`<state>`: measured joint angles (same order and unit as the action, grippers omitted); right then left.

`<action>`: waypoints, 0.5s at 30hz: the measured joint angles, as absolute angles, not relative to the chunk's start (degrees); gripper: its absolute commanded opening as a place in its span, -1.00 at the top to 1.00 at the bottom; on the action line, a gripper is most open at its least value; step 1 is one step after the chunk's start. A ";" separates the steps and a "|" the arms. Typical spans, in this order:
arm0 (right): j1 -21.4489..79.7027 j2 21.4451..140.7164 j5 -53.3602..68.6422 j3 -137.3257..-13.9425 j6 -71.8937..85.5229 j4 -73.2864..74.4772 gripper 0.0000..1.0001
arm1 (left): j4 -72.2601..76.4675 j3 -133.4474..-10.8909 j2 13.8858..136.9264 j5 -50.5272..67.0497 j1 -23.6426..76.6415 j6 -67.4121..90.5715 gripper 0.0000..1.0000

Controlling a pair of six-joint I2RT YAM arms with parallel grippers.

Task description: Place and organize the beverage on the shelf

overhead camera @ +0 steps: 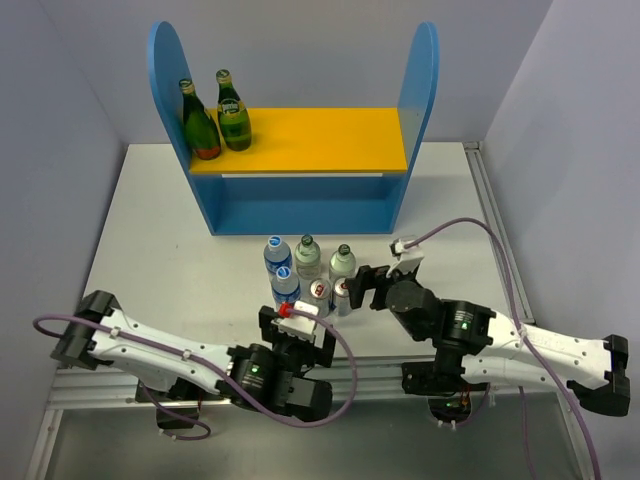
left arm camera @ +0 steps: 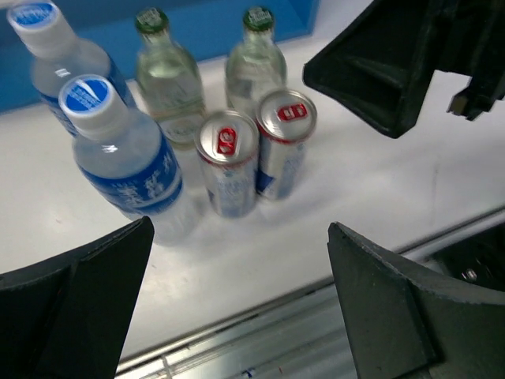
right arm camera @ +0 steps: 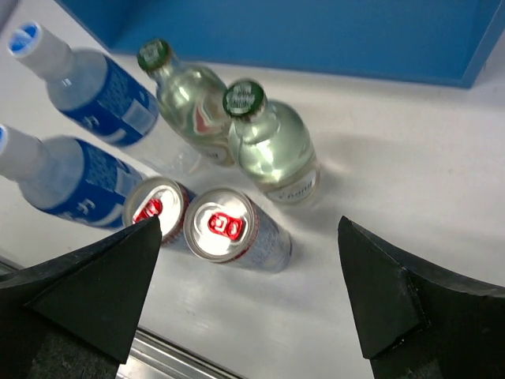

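Note:
The blue shelf (overhead camera: pixel 320 135) stands at the back, with two dark green bottles (overhead camera: pixel 217 122) on the left of its yellow board. On the table in front stand two blue-label water bottles (overhead camera: pixel 280 268), two clear green-capped bottles (overhead camera: pixel 324 260) and two silver cans (overhead camera: pixel 331 294) with red tabs. My left gripper (overhead camera: pixel 297 330) is open and empty just near of the cans (left arm camera: pixel 252 154). My right gripper (overhead camera: pixel 362 288) is open and empty just right of them, above the right can (right arm camera: pixel 233 229). The right can is beside its left fingertip (right arm camera: pixel 134 260).
The shelf's blue base (right arm camera: pixel 316 31) lies just beyond the bottle cluster. The right gripper's black finger (left arm camera: pixel 394 63) shows in the left wrist view, close to the cans. The table's metal front rail (left arm camera: pixel 316 316) runs under my left gripper. Grey walls surround the table.

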<state>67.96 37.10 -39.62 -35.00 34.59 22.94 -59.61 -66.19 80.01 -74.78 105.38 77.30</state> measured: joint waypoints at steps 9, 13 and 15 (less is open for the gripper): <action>70.98 38.41 -38.52 -31.42 39.72 23.68 -1.00 | -20.91 -48.12 67.57 -60.20 99.61 48.77 -0.99; 72.29 38.61 -37.85 -30.55 41.47 23.42 -1.00 | -10.70 -44.16 71.33 -55.24 96.12 44.60 -0.99; 73.10 39.13 -37.58 -29.41 42.37 23.35 -1.00 | -6.66 -41.41 72.93 -52.90 94.30 43.20 -0.99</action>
<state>73.10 39.13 -37.58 -29.41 42.37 23.35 -6.66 -41.41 72.93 -52.90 94.30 43.20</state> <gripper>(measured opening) 0.997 0.994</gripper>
